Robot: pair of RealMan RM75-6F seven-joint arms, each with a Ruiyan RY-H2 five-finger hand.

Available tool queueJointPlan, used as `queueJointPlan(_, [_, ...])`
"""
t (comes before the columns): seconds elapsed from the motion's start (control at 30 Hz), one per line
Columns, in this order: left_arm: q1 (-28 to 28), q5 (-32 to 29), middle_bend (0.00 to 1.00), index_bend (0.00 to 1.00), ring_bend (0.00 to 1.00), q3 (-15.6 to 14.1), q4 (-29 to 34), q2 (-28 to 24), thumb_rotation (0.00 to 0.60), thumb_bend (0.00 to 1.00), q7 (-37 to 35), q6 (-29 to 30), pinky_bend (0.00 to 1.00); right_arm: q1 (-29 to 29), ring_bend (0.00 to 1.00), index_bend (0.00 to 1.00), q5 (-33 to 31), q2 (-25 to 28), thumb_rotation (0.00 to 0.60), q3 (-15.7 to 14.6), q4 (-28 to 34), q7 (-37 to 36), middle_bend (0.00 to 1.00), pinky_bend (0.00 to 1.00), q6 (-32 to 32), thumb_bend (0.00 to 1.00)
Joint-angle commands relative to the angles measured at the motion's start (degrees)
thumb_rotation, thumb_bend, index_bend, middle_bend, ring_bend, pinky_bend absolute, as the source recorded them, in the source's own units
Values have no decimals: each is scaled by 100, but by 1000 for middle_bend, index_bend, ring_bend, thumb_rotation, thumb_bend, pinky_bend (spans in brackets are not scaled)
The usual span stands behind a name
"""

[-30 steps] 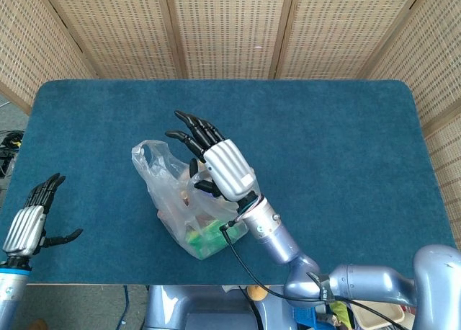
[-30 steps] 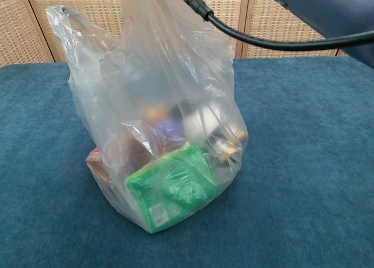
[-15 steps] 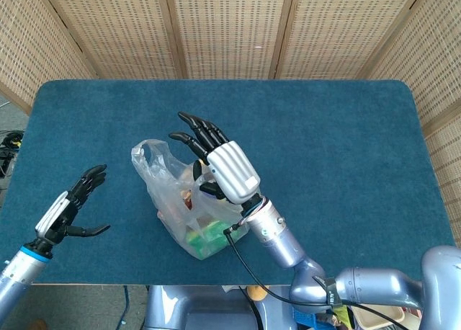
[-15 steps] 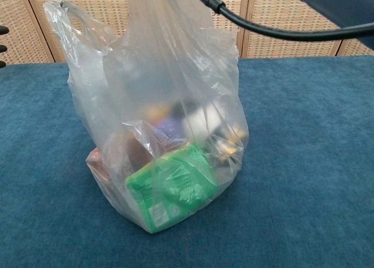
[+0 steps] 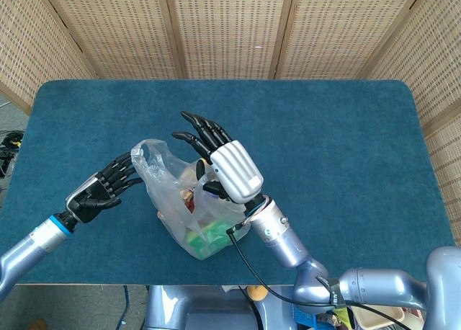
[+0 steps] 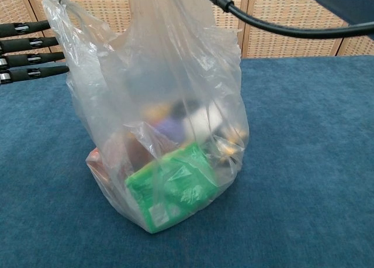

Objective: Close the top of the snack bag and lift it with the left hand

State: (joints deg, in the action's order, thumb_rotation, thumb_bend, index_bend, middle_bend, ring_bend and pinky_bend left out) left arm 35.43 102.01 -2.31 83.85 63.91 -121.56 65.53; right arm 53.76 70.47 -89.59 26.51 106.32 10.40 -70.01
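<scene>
Snack bag [image 5: 189,204]: clear plastic, upright on blue table [image 5: 346,143], front-centre; green pack [image 6: 172,189] inside. Left hand [image 5: 101,186] at bag's 9 o'clock, fingers [image 6: 32,51] straight, apart, tips at handle. Right hand [image 5: 227,164] atop bag (fingers spread; grip on plastic cannot tell).

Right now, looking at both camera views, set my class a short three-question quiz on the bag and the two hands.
1. True or false: the left hand has already lifted the snack bag off the table.
2. Which hand is above the bag's top: A) left, B) right, C) neither?
3. Fill in: the box low in the bag, plain in the chest view, is coloured ____.

Key: 1 false, the bag sits on the table and the left hand's fingers only reach its side. 2 B. 3 green.
</scene>
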Motion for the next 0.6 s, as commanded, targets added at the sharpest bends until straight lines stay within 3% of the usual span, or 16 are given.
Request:
queueJointPlan(0.03, [222,95,0,0,35,-94,-133,110,600,171,-371,76,112,-2,0,166,1,3,600,-5,2,-1,0,111,-2,904])
queueJointPlan(0.23, [629,244,0,0,39,-178,-205,188,600,159,-1028,133,113,8,0,166,0,11,600,-9,32,25,0,111,-3,904])
queueJointPlan(0.6, [1102,-92,0,0,38,-59,-104,318,600,150,-1301,-7,108,-18,0,166,32,82,600,-44,100,49,5,111,-10,908])
